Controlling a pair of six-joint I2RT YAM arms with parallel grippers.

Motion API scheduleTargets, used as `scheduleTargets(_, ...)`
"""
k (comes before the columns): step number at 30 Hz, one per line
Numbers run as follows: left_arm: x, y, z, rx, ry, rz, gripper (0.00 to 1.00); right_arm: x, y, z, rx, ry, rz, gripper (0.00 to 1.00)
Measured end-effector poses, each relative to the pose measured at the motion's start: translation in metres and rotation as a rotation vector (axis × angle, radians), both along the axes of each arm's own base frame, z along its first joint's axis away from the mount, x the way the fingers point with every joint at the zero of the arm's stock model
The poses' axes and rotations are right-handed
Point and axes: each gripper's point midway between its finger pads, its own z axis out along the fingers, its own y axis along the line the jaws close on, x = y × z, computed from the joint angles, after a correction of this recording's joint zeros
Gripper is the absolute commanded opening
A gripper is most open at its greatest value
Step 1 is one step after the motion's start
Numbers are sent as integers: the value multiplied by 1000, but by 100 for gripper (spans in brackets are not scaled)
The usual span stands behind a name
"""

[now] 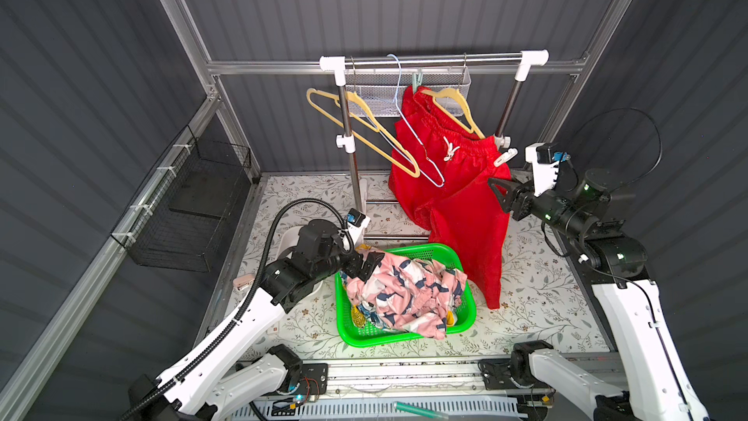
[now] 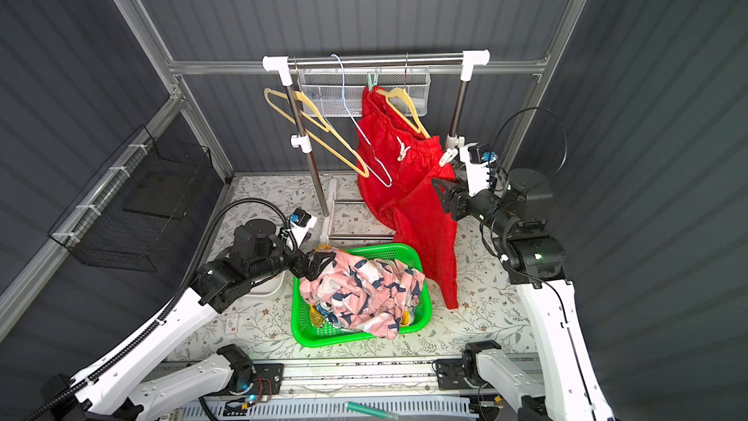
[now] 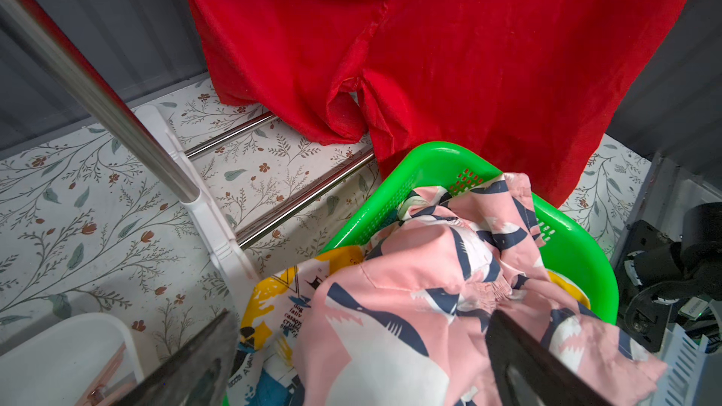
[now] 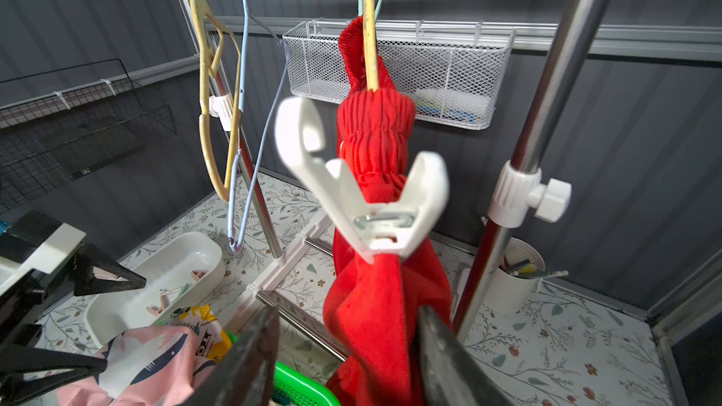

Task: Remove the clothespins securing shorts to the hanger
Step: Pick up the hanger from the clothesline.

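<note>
Now lift the right claw [image 1: 500, 198], jaws apart and empty, squarely onto the tails of the white clothespin [image 1: 505, 157] pinning the red shorts [image 1: 465, 216] to the hanger [image 1: 450, 93]; left claw [image 1: 366, 264] gapes idle.

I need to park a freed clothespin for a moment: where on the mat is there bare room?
Widest bare patch: the floral mat between the hanging red shorts, the green basket and the right arm. A narrower strip runs between the basket and the front rail. Crowded: the basket's other side, where the left gripper, white tray and rack foot bunch together.
</note>
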Motion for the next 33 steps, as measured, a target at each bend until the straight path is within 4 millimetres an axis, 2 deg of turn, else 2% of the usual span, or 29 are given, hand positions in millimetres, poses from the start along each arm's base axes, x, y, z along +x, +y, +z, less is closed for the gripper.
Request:
scheduleTargets(10,0,0,-1,2,2,0,100,24,2,1,8,-28,-9,24)
scheduleTargets(25,0,0,-1,2,1,1,100,33,5,-6,-17,-21,-11,21)
scheduleTargets(30,1,0,-1,5,2,4,100,39,8,-15,-39,0,-13,0)
scheduleTargets(33,1,1,-3,10,6,7,100,38,11,-12,-48,-4,-9,0)
